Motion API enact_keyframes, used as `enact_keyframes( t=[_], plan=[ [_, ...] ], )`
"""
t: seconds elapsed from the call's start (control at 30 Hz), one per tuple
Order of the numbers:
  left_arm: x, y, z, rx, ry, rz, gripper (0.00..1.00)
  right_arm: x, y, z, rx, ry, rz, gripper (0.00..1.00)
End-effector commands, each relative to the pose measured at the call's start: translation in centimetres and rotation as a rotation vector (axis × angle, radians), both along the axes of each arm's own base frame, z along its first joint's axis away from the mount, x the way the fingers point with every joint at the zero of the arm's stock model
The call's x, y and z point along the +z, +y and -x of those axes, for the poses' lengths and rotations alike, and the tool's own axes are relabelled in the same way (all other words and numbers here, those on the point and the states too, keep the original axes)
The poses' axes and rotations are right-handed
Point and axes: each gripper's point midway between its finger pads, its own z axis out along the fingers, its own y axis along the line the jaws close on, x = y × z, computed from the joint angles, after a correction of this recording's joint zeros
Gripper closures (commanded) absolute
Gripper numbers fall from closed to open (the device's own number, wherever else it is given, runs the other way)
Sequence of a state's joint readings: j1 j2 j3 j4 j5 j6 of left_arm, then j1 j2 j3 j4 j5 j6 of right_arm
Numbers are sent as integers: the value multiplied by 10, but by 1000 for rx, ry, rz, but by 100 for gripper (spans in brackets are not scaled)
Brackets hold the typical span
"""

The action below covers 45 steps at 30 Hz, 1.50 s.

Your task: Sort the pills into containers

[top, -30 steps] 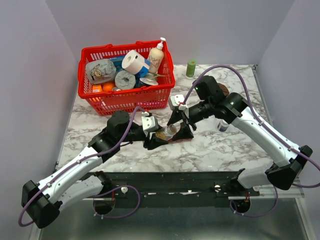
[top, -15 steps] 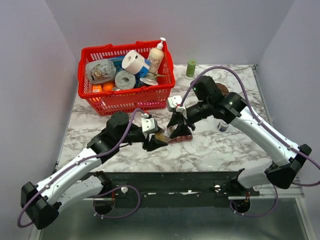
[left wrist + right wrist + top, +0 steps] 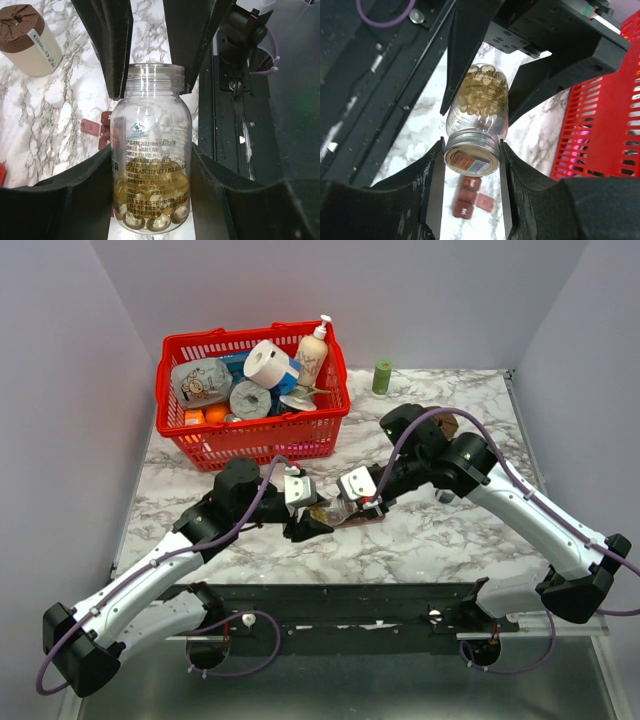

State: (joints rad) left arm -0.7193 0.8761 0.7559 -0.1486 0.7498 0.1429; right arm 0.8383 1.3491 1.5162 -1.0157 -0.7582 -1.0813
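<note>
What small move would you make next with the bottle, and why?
Probably twist the lid a little with the right gripper to unscrew it, keeping the left still. The left gripper clamps its body and the right gripper its lid; the pills lie at the base end, away from the mouth, and the strip lies by the mouth. The mouth still looks closed.

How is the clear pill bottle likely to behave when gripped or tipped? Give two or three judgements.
The bottle looks smooth and round, so it may slip or roll. It is only partly filled with pills, so probably light; they would likely shift when tilted.
</note>
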Motion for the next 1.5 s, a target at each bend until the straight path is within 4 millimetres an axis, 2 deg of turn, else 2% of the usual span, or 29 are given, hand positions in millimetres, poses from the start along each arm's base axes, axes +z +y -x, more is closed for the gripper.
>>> enact_keyframes(
  t=[0.0, 0.27, 0.43, 0.5, 0.53, 0.77, 0.83, 0.93, 1.2, 1.3, 1.33, 1.4, 1.43, 1.47],
  plan=[
    [40, -7, 11, -106, -75, 95, 100, -9, -9, 6, 126, -143, 70, 90],
    [45, -14, 10, -144, -57, 126, 100, -1, -2, -2, 139, -279, 104, 93],
    [57, -16, 5, -133, -27, 179, 100, 4, -8, -7, 131, -402, 114, 94],
    [58, -16, 2, -123, 8, 189, 100, -2, -13, -3, 143, -457, 127, 94],
    [61, -17, 1, -125, 8, 205, 100, -1, -12, -9, 133, -520, 130, 94],
    [70, -18, 16, -199, 159, 269, 100, 7, -6, -6, 129, -727, 50, 95],
    [69, -19, 22, -232, 204, 273, 100, 14, -3, -9, 118, -779, 15, 95],
    [63, -18, 25, -250, 233, 254, 100, 13, -2, -11, 106, -818, -6, 95],
    [40, -18, 17, -212, 225, 159, 100, 21, -1, -18, 49, -880, -61, 91],
    [34, -17, 13, -189, 211, 137, 100, 24, -1, -14, 20, -806, -68, 71],
    [32, -16, 13, -181, 213, 126, 100, 25, -2, -13, 3, -772, -67, 54],
    [31, -16, 11, -172, 200, 119, 100, 26, -3, -11, -10, -744, -76, 37],
    [30, -16, 11, -171, 201, 118, 100, 28, -4, -10, -21, -731, -82, 26],
    [30, -16, 11, -172, 200, 118, 100, 29, -4, -9, -29, -723, -86, 22]
  ],
)
